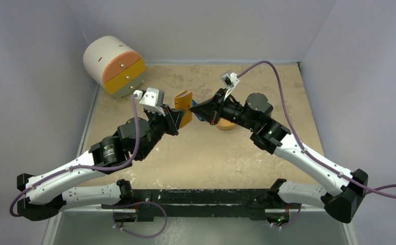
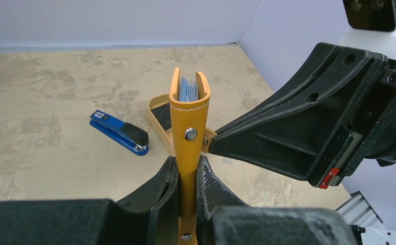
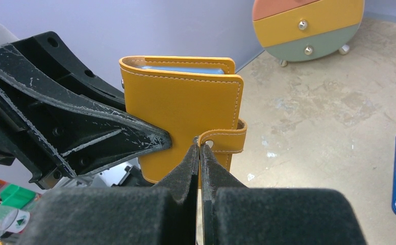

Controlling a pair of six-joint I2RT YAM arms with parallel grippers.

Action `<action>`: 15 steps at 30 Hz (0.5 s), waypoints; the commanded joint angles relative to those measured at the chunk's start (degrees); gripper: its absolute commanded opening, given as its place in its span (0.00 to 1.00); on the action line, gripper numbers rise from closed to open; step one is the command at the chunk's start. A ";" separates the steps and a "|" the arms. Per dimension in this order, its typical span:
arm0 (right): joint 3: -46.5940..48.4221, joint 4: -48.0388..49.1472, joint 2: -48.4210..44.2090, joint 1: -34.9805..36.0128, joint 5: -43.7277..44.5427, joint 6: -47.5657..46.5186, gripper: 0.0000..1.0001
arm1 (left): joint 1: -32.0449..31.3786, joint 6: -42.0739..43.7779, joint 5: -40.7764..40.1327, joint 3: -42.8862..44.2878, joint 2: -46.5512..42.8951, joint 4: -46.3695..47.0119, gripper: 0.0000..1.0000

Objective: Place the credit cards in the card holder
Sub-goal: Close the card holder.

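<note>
Beige speckled table (image 1: 186, 158), grey walls. Upright card holder (image 2: 188, 120) raised off the table near stapler (image 2: 119, 132). The left hand (image 2: 187, 171) clamps its side edge, and the right hand (image 3: 200, 153) is pinched shut on its strap (image 3: 226, 140). Probably light, stiffish leather, slick. Strap looks floppy, best taken close to snap (image 2: 190, 134).

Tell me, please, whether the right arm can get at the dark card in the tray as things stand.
Probably not yet. The right gripper is shut on the strap of the wallet, while the left gripper holds it upright. The card lies uncovered in the tray nearby, so releasing should free the way.
</note>
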 commanded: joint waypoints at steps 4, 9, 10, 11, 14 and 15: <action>3.16 1.83 0.48 0.07 -1.50 -1.28 0.00 | -0.14 0.64 1.46 2.46 -0.23 4.05 0.00; 3.40 2.46 0.81 0.07 -1.60 -1.14 0.00 | -0.14 0.64 1.92 2.50 0.21 4.37 0.00; 3.42 2.62 0.90 0.08 -1.60 -1.14 0.00 | -0.14 0.57 1.92 2.48 0.29 4.40 0.00; 3.49 2.67 0.96 0.08 -1.59 -1.11 0.00 | -0.14 0.56 2.04 2.48 0.38 4.49 0.00; 3.68 2.52 1.14 0.05 -1.59 -1.08 0.00 | -0.14 0.56 2.56 2.69 0.56 4.76 0.00; 3.69 2.48 1.10 0.08 -1.53 -1.03 0.00 | -0.14 0.56 2.74 2.77 0.65 4.83 0.00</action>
